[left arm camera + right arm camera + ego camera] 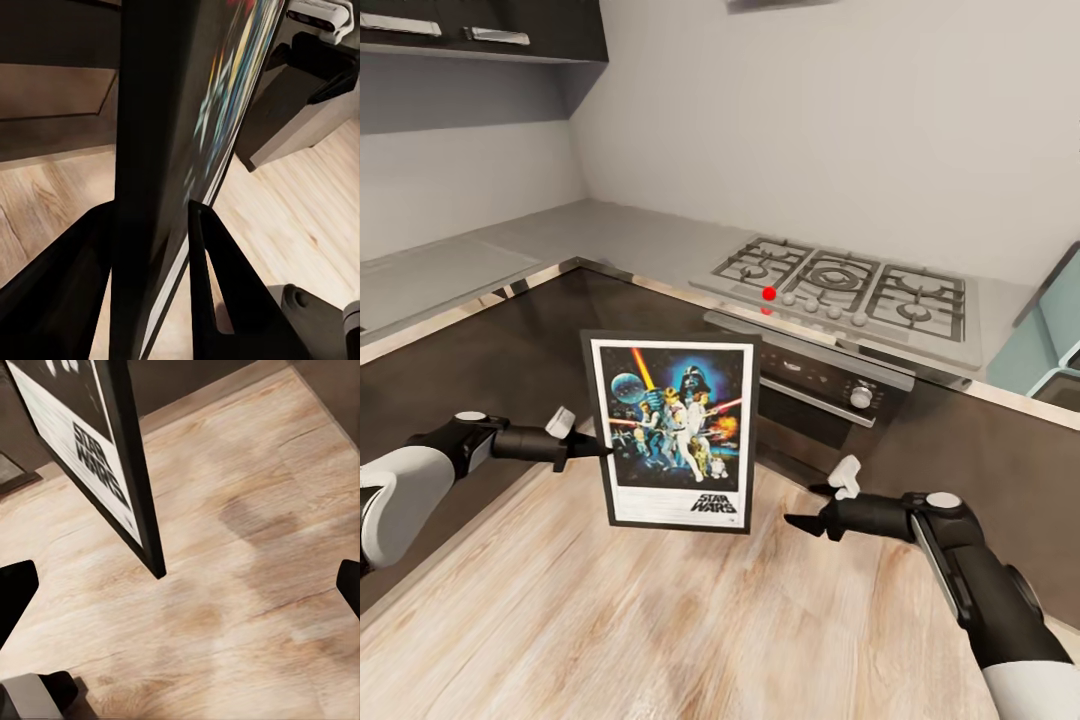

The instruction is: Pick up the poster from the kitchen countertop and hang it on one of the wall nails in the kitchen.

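The Star Wars poster [675, 430] hangs upright in the air over the pale wood floor, its artwork facing me. My left gripper [595, 448] is shut on the poster's left frame edge, about halfway up. In the left wrist view the black fingers [217, 285] clamp the dark frame [157, 150] from both sides. My right gripper [802, 505] stands open, low and to the right of the poster, apart from it. The right wrist view has the poster's lower corner [82, 457] ahead of the spread fingertips [15, 592]. Behind lies the glossy grey kitchen countertop [610, 235].
A gas hob [840, 285] with a red knob [769, 293] sits in the countertop, above a built-in oven [830, 400]. Dark cabinets [490, 350] form an L-shaped corner. Plain walls rise behind, with wall cupboards [480, 30] at upper left. Wood floor [660, 620] spreads below.
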Tool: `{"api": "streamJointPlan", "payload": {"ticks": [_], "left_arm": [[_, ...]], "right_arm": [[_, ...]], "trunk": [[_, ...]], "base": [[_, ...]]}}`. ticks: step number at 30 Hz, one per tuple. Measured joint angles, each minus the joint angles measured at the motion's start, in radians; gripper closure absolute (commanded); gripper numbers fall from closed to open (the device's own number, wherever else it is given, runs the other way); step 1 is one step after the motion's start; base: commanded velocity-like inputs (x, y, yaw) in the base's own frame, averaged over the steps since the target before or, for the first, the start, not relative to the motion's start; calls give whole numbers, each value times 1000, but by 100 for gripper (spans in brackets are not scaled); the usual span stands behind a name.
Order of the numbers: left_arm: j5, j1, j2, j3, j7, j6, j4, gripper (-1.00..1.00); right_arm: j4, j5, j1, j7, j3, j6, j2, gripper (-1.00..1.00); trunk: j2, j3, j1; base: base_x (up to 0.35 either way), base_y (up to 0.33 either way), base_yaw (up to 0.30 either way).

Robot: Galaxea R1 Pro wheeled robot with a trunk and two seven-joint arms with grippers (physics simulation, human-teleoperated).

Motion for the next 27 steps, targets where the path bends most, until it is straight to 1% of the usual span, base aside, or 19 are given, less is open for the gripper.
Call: {"api": "streamJointPlan", "payload": {"ticks": [1,3,4,7,9,16,20,25,26,27], "left_arm": [[-1,0,-1,0,0,0,0,100],[-1,0,-2,0,0,0,0,100],[-1,0,-3,0,0,0,0,100],[-1,0,-3,0,0,-1,0,100],[-2,0,-4,0,0,-1,0,100],[-2,0,-4,1,0,-2,0,100],[-2,0,-4,1,0,-3,0,100],[-2,0,-4,0,0,-3,0,100],[-2,0,-7,0,0,-3,0,100],[-1,0,-25,1,0,-3,0,100]], "right_arm": [[0,2,0,2,4,0,1,-100],[0,3,0,4,24,-1,2,-100],[0,2,0,5,45,-2,2,-100],[0,0,0,5,78,-4,2,-100],[0,-1,0,5,86,-5,2,-100],[0,-4,0,7,94,-5,3,-100],[0,-5,-1,24,94,-6,5,-100],[1,-5,-20,38,93,-6,22,-100],[2,-5,-23,40,93,-6,24,-100],[11,-5,-28,42,94,-7,28,-100]], "trunk": [[0,0,0],[0,0,0],[0,0,0],[0,0,0],[0,0,0],[0,0,0],[0,0,0],[0,0,0],[0,0,0],[0,0,0]], "base": [[0,0,0],[0,0,0],[0,0,0],[0,0,0],[0,0,0],[0,0,0],[0,0,0],[0,0,0],[0,0,0],[0,0,0]]}}
